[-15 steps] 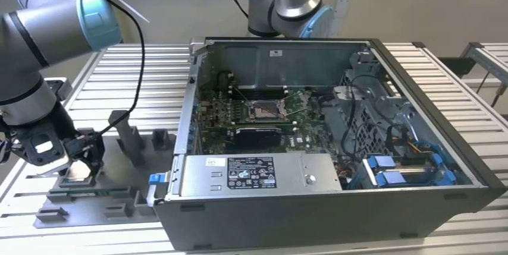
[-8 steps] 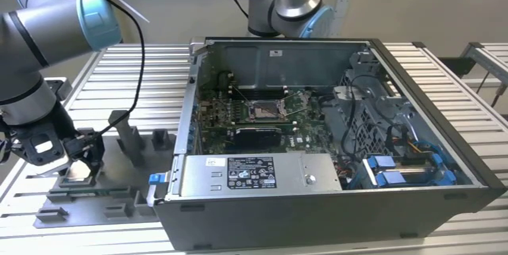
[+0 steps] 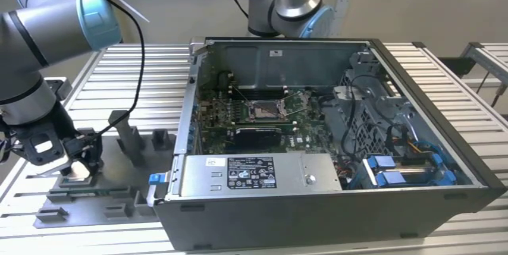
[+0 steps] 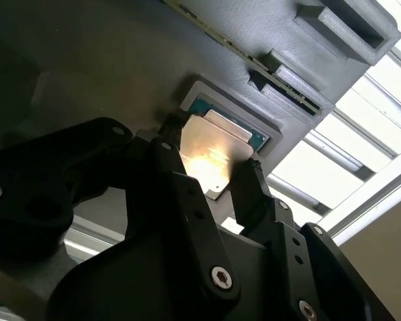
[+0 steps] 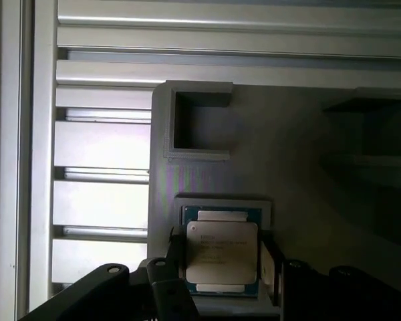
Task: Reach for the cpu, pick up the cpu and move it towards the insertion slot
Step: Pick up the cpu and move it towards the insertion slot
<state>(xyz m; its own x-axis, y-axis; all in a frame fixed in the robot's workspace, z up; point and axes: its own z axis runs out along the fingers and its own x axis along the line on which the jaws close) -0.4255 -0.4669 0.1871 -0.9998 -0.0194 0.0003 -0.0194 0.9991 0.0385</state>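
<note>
Cpu (image 5: 220, 242) sits in its grey fixture (image 5: 187, 180) recess with your gripper (image 5: 223, 249) straddling it, but you cannot tell whether it pinches.

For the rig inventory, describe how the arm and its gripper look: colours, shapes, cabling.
The arm is built of silver-grey tubes with rounded joints, black seams and pale blue end caps. A thin black cable loops along it. The gripper is matt black, made of angular linked plates fastened with silvery socket-head screws.
</note>
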